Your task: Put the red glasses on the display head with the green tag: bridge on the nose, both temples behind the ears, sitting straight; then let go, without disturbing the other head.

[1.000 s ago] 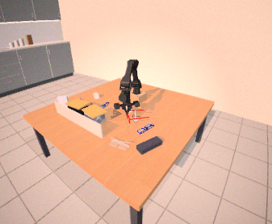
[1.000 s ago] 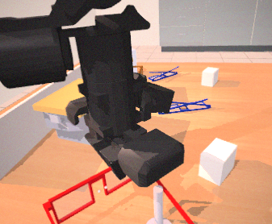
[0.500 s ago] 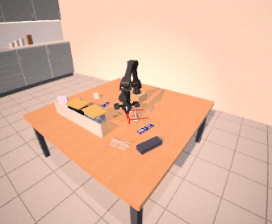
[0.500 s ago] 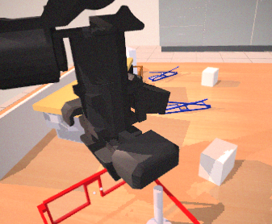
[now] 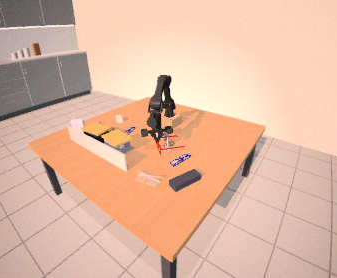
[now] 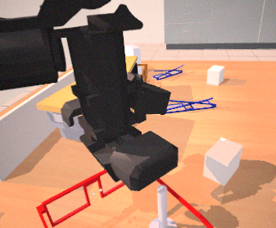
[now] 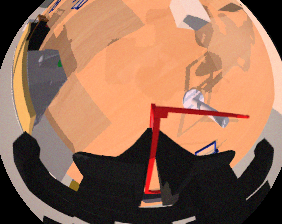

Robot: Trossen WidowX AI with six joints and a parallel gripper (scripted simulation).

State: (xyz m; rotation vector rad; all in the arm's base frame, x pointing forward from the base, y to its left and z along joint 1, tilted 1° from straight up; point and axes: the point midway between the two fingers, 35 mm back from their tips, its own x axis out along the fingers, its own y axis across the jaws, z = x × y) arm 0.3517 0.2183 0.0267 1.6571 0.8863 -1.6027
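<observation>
My gripper (image 5: 158,140) (image 6: 116,177) (image 7: 152,131) is shut on the red glasses (image 5: 159,148) (image 6: 42,209) (image 7: 163,113) at their front frame and holds them above the table. One temple reaches out past a slim white post (image 5: 168,142) (image 6: 161,201) (image 7: 220,120). The glasses are apart from the yellow-topped grey forms at the long box. A green mark (image 7: 59,63) shows on a grey form at the left of the wrist view. I cannot make out noses or ears on these forms. The front frame of the glasses is partly hidden by the fingers.
A long box with a pale wall (image 5: 98,150) (image 6: 11,143) borders the yellow tops (image 5: 117,137) (image 6: 56,98). Blue glasses (image 5: 181,160) (image 6: 191,107), clear glasses (image 5: 148,178) and a dark block (image 5: 185,180) lie on the table. White blocks (image 6: 223,161) (image 6: 215,75) stand behind the post.
</observation>
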